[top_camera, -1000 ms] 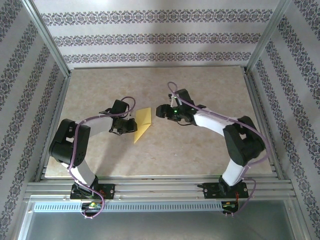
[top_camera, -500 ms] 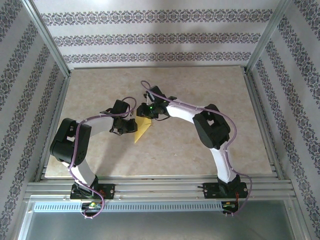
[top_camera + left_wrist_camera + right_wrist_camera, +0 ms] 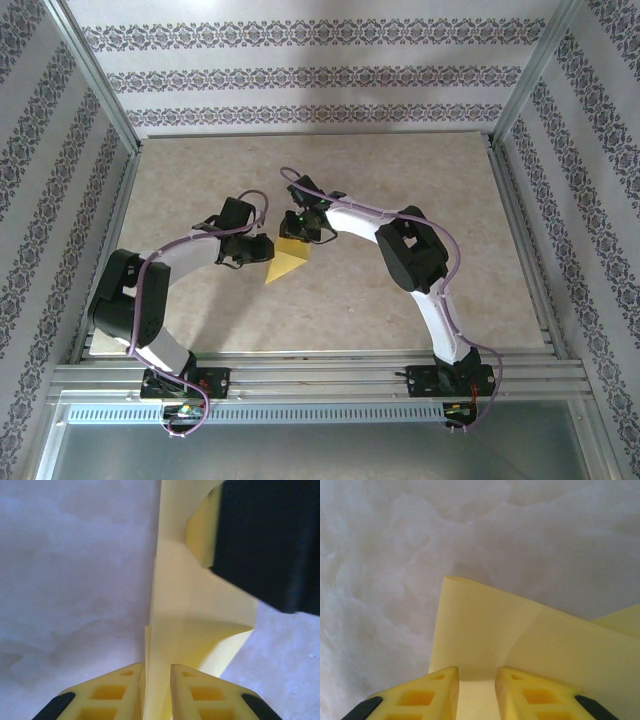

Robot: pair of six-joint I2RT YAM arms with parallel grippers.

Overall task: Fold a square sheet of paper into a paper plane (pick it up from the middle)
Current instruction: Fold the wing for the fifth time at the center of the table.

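Observation:
The yellow paper [image 3: 288, 258] is folded into a narrow pointed shape at the table's middle, its tip toward the near left. My left gripper [image 3: 262, 248] is slightly open at its left edge. In the left wrist view the paper [image 3: 195, 610] stands edge-on, loose between the left gripper's [image 3: 157, 672] yellow fingers. My right gripper [image 3: 293, 232] sits at the paper's far edge. Its black body and one of its yellow fingers [image 3: 202, 535] rest against an upper flap. In the right wrist view the right gripper [image 3: 476, 677] is part open, its fingers over the folded paper [image 3: 520, 635].
The beige marbled tabletop [image 3: 400, 290] has metal rails [image 3: 320, 380] along its near edge and frame posts at the sides. Patterned walls close in the back and both sides. Both arms meet near the centre, elbows bent outward.
The right arm has swung left from beside the paper until its gripper is on the paper's far edge. The left gripper has stayed nearly in place, opening slightly at the paper.

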